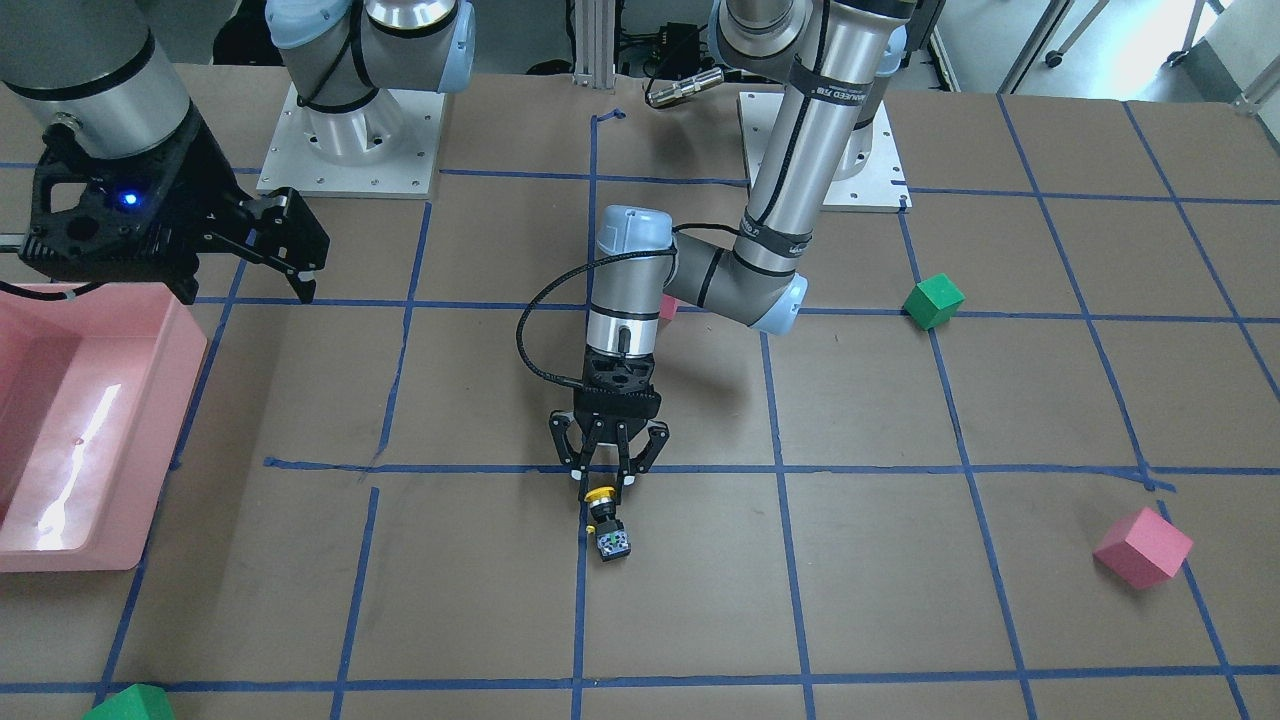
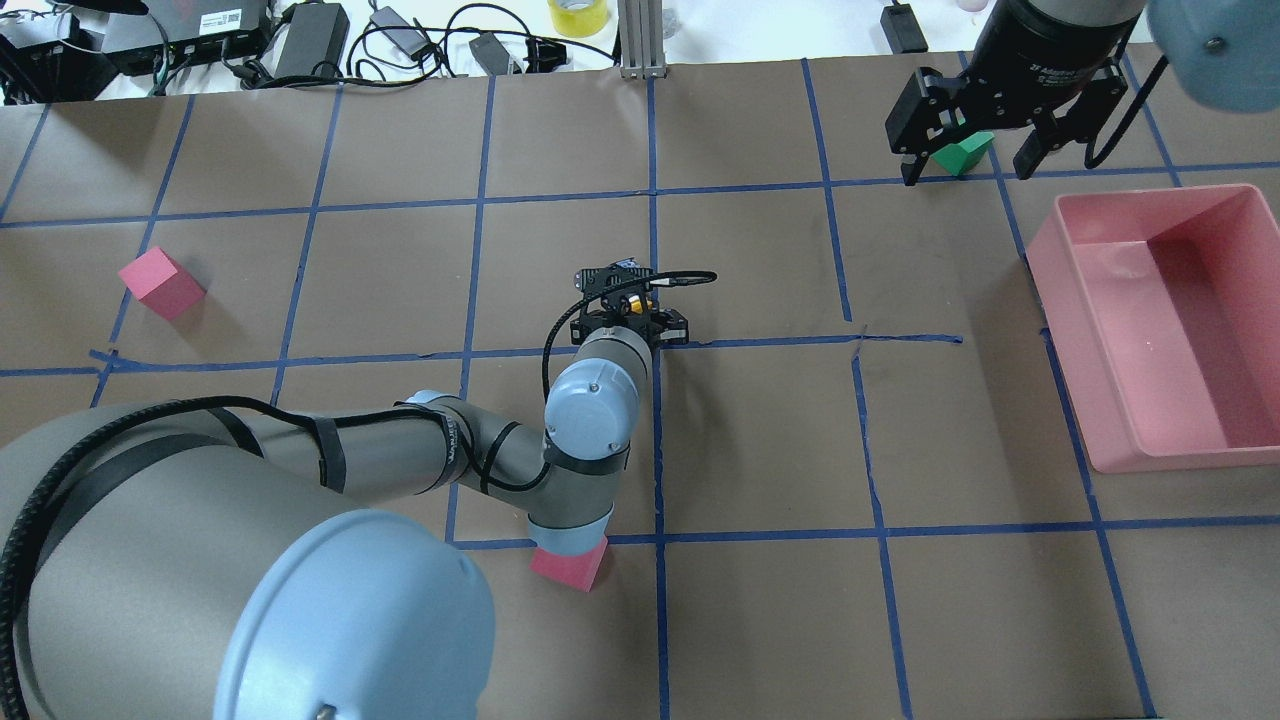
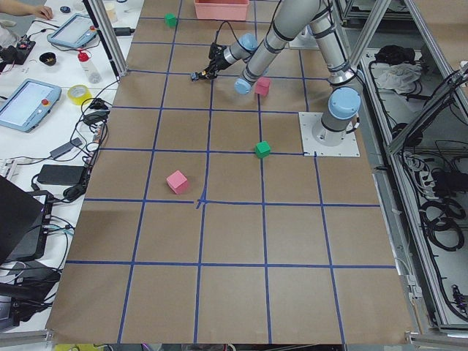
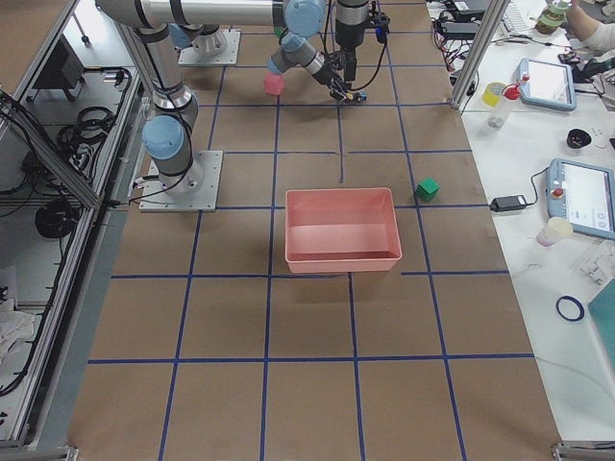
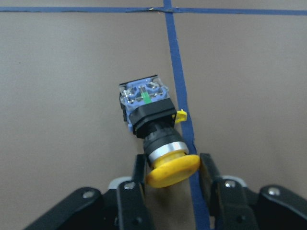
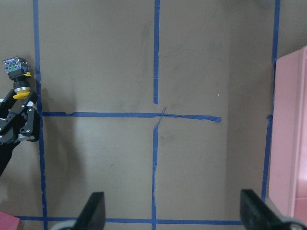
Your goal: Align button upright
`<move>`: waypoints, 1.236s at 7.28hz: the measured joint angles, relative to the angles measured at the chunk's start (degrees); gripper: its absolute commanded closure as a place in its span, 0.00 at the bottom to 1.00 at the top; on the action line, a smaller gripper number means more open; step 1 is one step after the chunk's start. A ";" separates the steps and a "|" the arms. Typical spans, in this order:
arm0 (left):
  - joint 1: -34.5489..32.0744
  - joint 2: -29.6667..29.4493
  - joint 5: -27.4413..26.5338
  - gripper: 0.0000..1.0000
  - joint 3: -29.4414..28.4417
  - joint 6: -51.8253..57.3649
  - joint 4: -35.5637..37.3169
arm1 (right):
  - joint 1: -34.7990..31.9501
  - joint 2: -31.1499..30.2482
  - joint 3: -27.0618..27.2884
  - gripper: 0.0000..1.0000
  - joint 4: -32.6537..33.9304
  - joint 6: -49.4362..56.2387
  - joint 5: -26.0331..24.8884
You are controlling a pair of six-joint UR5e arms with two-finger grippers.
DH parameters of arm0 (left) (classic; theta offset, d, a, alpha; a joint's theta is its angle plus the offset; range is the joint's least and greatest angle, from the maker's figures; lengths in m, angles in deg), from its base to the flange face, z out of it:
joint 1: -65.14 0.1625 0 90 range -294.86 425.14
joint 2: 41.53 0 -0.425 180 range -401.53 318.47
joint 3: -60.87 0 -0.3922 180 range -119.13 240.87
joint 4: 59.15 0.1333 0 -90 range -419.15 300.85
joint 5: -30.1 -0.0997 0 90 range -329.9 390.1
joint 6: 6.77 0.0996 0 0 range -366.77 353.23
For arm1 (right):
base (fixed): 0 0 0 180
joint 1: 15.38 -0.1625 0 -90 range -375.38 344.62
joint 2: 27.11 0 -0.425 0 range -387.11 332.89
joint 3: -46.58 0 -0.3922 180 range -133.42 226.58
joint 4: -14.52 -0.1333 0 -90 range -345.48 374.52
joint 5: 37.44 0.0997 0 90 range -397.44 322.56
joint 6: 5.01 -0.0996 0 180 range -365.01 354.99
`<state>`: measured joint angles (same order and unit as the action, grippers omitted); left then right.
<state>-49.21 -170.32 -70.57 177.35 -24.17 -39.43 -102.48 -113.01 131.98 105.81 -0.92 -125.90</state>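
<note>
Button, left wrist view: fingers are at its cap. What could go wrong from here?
1. The left gripper flanks only the rounded yellow cap of the button, which lies on its side; the cap may slip out when lifted.
2. The boxy base sticks out away from the gripper, so the button may pivot in the grip instead of standing upright.

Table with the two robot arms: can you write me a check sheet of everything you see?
Surface: brown table with blue tape grid.
Job's things: the button lies on its side, yellow cap toward the left gripper.
Clutter: two pink cubes, two green cubes, pink bin.
Grippers: left gripper jaws closed on the cap; right gripper jaws open, holding nothing.
Cables: black cable loops beside the left wrist.
Surroundings: power bricks and yellow tape roll beyond the table.
</note>
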 measured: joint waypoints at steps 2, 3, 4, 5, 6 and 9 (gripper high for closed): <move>-0.01 1.89 -0.05 1.00 -0.21 0.01 -2.56 | 0.00 0.15 0.03 0.00 0.07 0.03 0.30; -0.07 3.89 -0.10 1.00 -0.37 -0.44 -6.63 | 0.00 0.20 0.03 0.00 0.15 0.06 0.33; -0.10 6.42 0.12 1.00 -0.67 -1.44 -12.19 | 0.00 0.22 0.03 0.00 0.35 0.08 0.32; -0.08 9.01 0.98 1.00 -1.84 -2.96 -19.46 | 0.00 0.26 0.03 0.00 1.17 0.08 0.33; 0.05 11.59 2.53 1.00 -4.95 -4.85 -30.10 | 0.00 0.23 0.03 0.00 2.16 0.06 0.25; 3.39 16.34 14.26 1.00 -18.32 -8.29 -65.06 | 0.00 0.48 0.05 0.00 2.99 0.49 0.09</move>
<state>-45.82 -153.97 -56.32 159.02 -32.45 -104.49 -102.48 -112.53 132.03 108.79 -0.43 -125.81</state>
